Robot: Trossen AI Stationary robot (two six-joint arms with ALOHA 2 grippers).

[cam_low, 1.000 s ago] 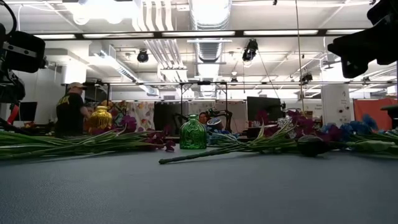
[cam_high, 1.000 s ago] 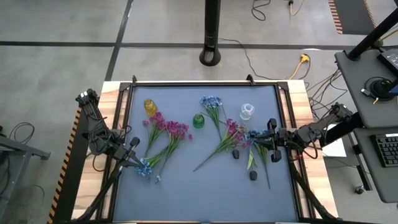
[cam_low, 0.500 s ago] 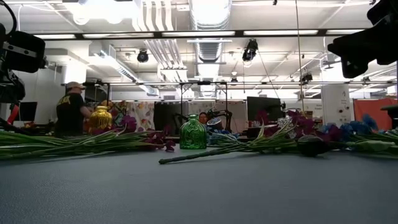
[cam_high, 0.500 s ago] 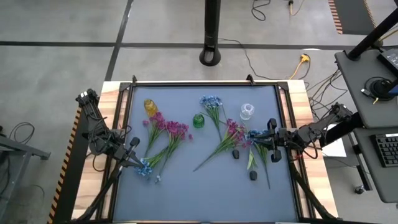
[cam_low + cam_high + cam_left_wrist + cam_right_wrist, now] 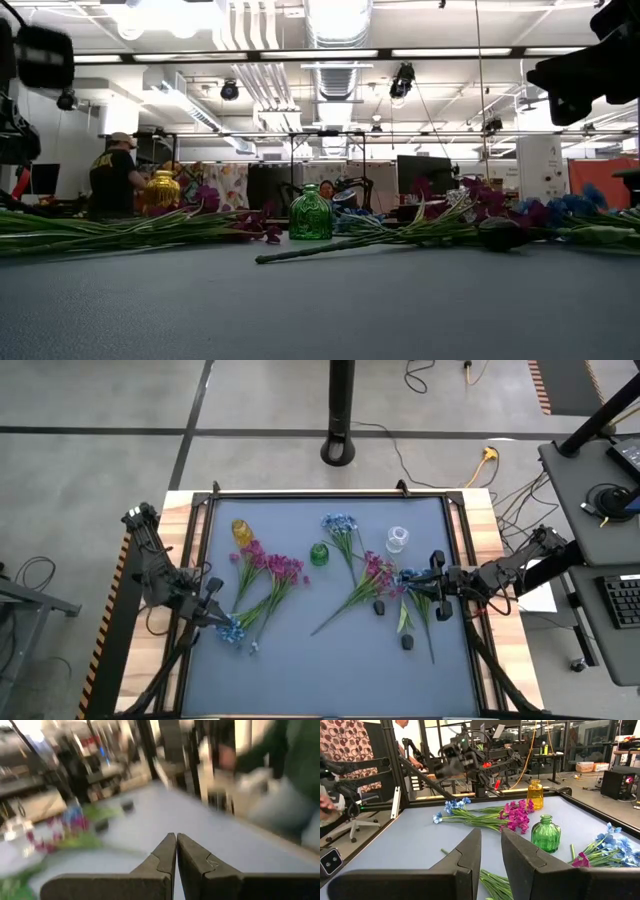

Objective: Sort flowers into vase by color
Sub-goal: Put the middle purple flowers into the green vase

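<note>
Working across a wide, matte grey-blue worktop [image 5: 330, 670] framed in pale wood, with every flower lying flat and none yet standing in a vase.

Hovering at the worktop's left edge with the left tool [image 5: 176, 840] clenched on nothing, just beside a light blue cloth-petalled sprig [image 5: 232, 631]. Likely needing to part first, then to close low on the thin green stem rather than on the soft bloom.

Waiting at the right side with the right tool [image 5: 491, 837] parted and empty, next to a second light blue sprig [image 5: 410, 576].

Sprawling beyond the left tool: a loose fan of magenta-pink clustered sprigs [image 5: 268, 565], stems crossing and touching, so probably calling for a pinch on one stem clear of its neighbours. Resting near the middle: another magenta-pink spray [image 5: 375, 572] on a long, wiry stem, and a third light blue bunch [image 5: 340, 522] towards the far edge.

Standing upright and well apart among them: a squat green ribbed-glass bottle vase [image 5: 546, 832], an amber-yellow glass vase [image 5: 535, 794] and a small clear glass vase [image 5: 397, 540], the first two narrow-necked. Probably demanding a stem-end-first, near-vertical drop to avoid tipping such light glass.

Lying near the right tool: two dark, near-black tulip-like buds [image 5: 380, 607].
</note>
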